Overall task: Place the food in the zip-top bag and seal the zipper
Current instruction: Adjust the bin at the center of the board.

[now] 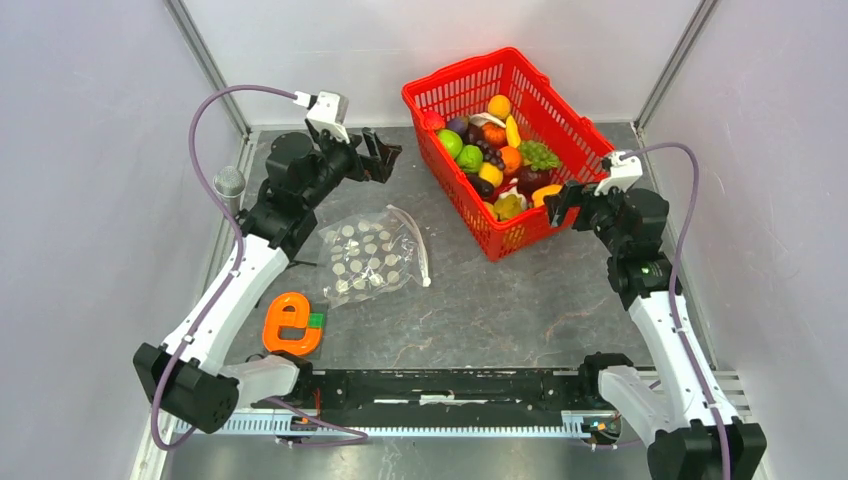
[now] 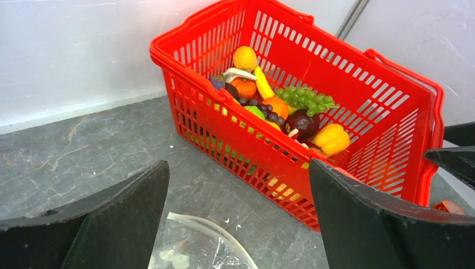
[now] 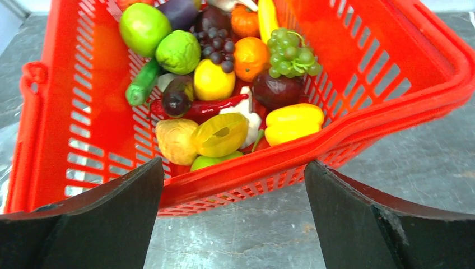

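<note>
The food (image 1: pixel 497 158) is a pile of toy fruits and vegetables inside the red mesh basket (image 1: pixel 575 127); it also shows in the left wrist view (image 2: pixel 280 106) and the right wrist view (image 3: pixel 224 84). The dotted zip-top bag (image 1: pixel 372 255) lies flat on the table left of the basket, its zipper (image 1: pixel 420 245) curving along the mouth edge. A corner of the bag (image 2: pixel 196 249) shows below my left gripper (image 2: pixel 238 193), which is open and empty, hovering above the bag's far end (image 1: pixel 383 155). My right gripper (image 3: pixel 232 193) is open and empty just outside the basket's near end (image 1: pixel 558 205).
A flat orange letter-e toy (image 1: pixel 288 325) with a green piece lies at the near left. The basket rim (image 3: pixel 358 120) stands right in front of my right fingers. A grey cylinder (image 1: pixel 229 186) stands at the left wall. Walls close in the back and sides.
</note>
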`<state>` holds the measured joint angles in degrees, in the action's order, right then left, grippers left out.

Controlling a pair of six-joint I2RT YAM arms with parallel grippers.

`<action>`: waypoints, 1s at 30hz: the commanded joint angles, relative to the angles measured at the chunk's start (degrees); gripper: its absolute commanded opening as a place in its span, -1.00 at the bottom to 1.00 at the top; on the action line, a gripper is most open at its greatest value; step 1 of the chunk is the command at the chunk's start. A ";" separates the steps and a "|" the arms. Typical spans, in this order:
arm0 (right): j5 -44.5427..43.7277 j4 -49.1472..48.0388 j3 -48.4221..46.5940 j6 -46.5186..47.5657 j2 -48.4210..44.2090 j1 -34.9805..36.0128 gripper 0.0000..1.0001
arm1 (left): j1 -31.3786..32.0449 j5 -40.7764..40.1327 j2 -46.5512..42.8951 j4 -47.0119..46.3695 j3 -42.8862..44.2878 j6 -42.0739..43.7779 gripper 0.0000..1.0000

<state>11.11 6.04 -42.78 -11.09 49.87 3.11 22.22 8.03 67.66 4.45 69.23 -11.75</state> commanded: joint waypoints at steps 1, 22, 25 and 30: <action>9.31 0.44 -7.69 5.17 1.46 5.19 0.96 | 1.44 -3.94 0.13 -3.76 0.91 3.15 1.00; 2.58 5.96 -17.99 8.46 14.77 16.21 0.96 | 0.60 13.52 -1.71 -9.10 -9.36 -3.84 1.00; -8.48 7.50 -18.46 9.73 18.95 16.22 0.96 | 1.29 12.38 3.40 5.95 -2.45 0.95 1.00; -29.07 7.92 -20.36 14.16 27.46 15.01 0.97 | 9.14 -6.24 9.16 18.28 2.20 7.41 1.00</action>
<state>-0.54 11.84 -60.01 -1.69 72.27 19.44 26.72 12.69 73.89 11.44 67.70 -10.46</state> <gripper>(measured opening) 0.982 0.996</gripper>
